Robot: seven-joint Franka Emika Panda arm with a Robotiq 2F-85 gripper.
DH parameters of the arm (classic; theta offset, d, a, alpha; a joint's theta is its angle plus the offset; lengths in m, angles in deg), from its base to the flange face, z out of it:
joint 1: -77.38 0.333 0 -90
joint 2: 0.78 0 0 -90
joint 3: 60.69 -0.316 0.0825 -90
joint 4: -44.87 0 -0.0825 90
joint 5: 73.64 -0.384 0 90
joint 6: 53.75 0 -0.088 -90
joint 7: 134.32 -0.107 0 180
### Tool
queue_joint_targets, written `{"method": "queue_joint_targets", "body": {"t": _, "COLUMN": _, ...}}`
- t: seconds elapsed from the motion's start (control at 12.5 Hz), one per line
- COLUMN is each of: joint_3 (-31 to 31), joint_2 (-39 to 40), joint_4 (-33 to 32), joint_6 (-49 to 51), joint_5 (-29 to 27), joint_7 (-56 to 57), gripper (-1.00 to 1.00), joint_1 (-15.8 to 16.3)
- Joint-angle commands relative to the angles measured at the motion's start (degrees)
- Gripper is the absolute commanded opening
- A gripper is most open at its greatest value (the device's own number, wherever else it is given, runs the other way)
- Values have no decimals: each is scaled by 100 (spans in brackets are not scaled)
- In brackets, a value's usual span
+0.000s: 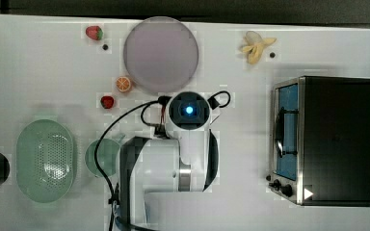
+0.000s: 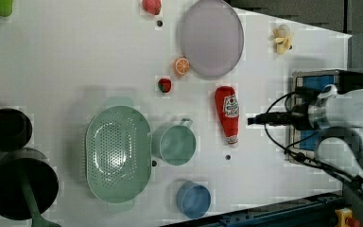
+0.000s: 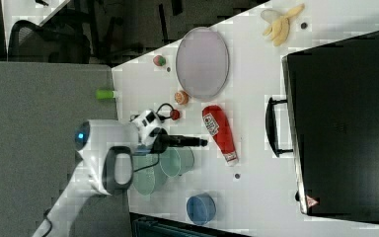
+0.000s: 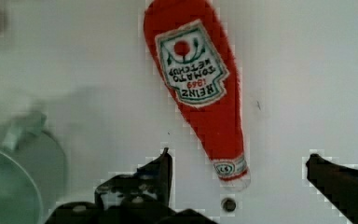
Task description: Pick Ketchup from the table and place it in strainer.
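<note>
Looking at it, you'd barely started: gripper [image 4: 237,161] was spread wide, empty, hovering above the Ketchup [image 2: 228,113], which lay flat on the table [image 2: 66,61], well right of the strainer [image 2: 117,153] in the left view. Grab and drop remained.

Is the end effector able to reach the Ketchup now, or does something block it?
Probably yes. The end effector is open above the Ketchup, which lies flat on the table apart from the green cup; nothing lies between.
</note>
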Motion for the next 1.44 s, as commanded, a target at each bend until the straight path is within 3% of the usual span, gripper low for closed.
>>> {"method": "queue_joint_targets", "body": {"t": 0.08, "joint_3": 4, "joint_2": 29, "joint_4": -116, "joint_6": -809, "joint_5": -22, "joint_7": 1169, "gripper": 100, "joint_1": 24}}
{"method": "queue_joint_targets", "body": {"t": 0.96, "joint_3": 2, "joint_2": 1719, "joint_4": -265, "joint_6": -2445, "joint_5": -22, "joint_7": 1170, "gripper": 100, "joint_1": 61}}
{"method": "queue_joint_targets", "body": {"t": 1.04, "joint_3": 2, "joint_2": 1783, "joint_4": -269, "joint_6": -2544, "joint_5": -22, "joint_7": 1169, "gripper": 93, "joint_1": 61}}
{"method": "queue_joint_targets", "body": {"t": 1.28, "joint_3": -2, "joint_2": 1725, "joint_4": -261, "joint_6": -2659, "joint_5": -23, "joint_7": 1148, "gripper": 25, "joint_1": 64}}
{"method": "queue_joint_targets", "body": {"t": 1.44, "joint_3": 2, "joint_2": 1530, "joint_4": -260, "joint_6": -2633, "joint_5": -27, "joint_7": 1051, "gripper": 25, "joint_1": 62}}
